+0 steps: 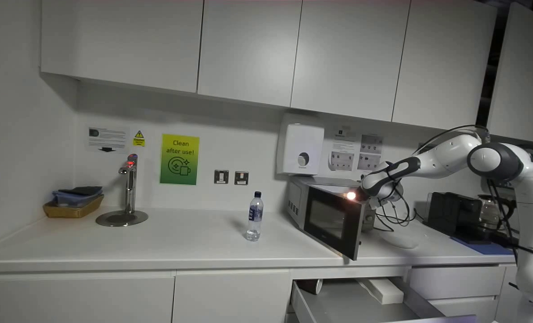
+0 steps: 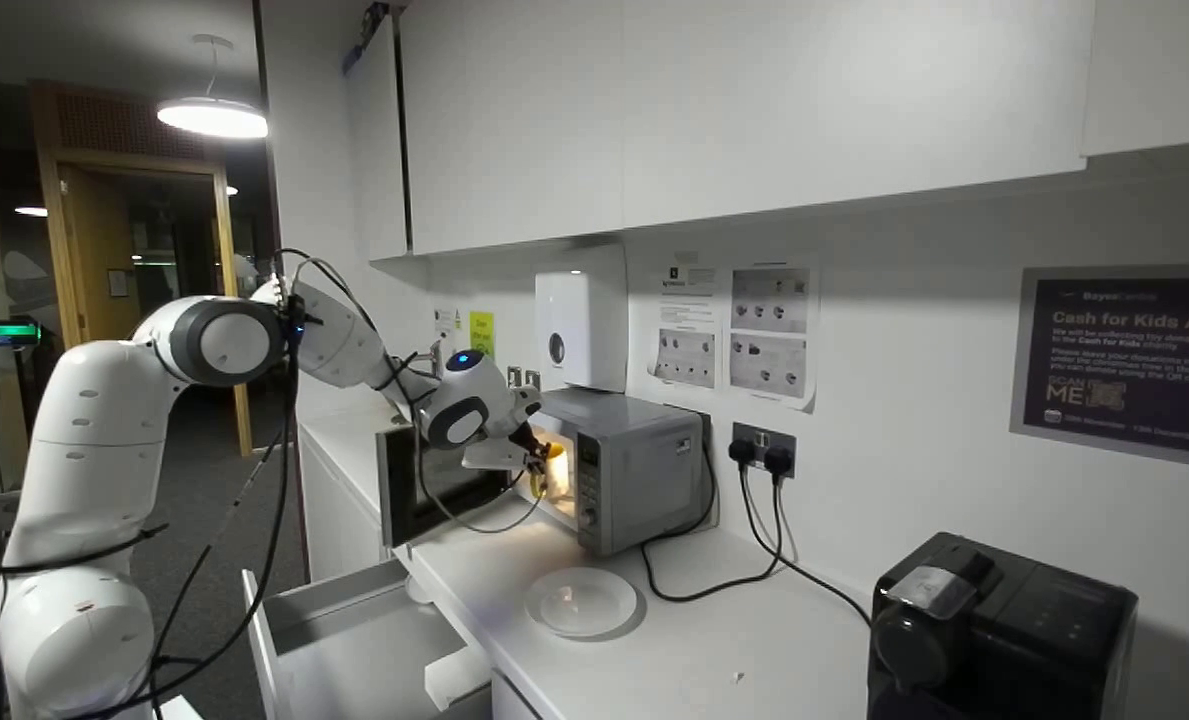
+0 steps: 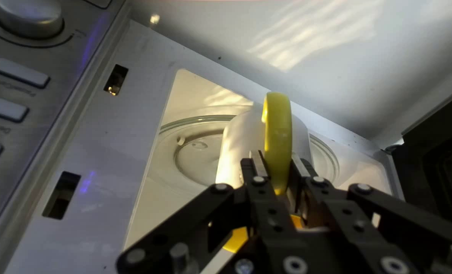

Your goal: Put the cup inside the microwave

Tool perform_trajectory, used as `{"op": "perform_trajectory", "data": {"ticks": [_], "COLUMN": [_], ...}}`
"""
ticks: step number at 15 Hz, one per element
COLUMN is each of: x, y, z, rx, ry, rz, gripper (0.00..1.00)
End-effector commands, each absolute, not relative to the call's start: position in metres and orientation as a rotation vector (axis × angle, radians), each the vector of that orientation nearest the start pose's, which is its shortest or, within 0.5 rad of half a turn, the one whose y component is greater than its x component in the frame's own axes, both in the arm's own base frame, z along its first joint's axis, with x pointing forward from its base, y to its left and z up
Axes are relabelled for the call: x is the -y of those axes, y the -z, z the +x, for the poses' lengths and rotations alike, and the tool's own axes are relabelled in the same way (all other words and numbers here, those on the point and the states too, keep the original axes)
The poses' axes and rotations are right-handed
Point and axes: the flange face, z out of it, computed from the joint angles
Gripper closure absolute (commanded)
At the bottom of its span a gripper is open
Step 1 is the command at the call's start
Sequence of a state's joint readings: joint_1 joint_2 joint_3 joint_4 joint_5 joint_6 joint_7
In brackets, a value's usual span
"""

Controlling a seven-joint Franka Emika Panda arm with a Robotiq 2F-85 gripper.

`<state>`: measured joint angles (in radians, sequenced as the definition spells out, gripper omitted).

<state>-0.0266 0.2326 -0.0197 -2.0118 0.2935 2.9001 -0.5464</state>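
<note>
The silver-grey microwave [image 2: 644, 470] stands on the counter with its door [image 1: 331, 220] swung open and its inside lit. The cup [image 3: 235, 148] is white with a yellow handle and yellow inside. In the wrist view its body is over the glass turntable [image 3: 199, 152]; I cannot tell whether its base touches it. It also shows at the microwave opening in an exterior view [image 2: 558, 475]. My gripper [image 3: 279, 163] has its fingers close on both sides of the handle, shut on it. It shows at the opening in an exterior view [image 2: 536, 458]. The door hides the cup in an exterior view.
An open drawer [image 1: 356, 309] below the microwave holds a white box [image 1: 385, 290] and a dark cup-like item [image 1: 310, 286]. A white plate [image 2: 582, 602] lies beside the microwave. A water bottle [image 1: 254, 220] stands left of it; a black coffee machine [image 2: 1004, 620] stands farther along the counter.
</note>
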Motion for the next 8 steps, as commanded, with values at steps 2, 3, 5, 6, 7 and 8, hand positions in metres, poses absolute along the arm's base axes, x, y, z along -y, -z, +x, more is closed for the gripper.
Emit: {"op": "perform_trajectory", "data": {"ticks": [2, 3, 5, 6, 7, 8], "x": [0.0507, 0.0507, 0.0504, 0.0501, 0.0500, 0.0498], "y": [-0.4261, -0.4257, -0.4246, -0.4243, -0.4243, -0.4242], "z": [0.6498, 0.6512, 0.6535, 0.6542, 0.6550, 0.6559], "rx": [0.367, 0.366, 0.365, 0.365, 0.364, 0.364], "ry": [1.155, 1.158, 1.161, 1.162, 1.163, 1.164], "rz": [-2.969, -2.968, -2.966, -2.966, -2.965, -2.965], "gripper": [0.96, 0.96, 0.96, 0.96, 0.96, 0.96]}}
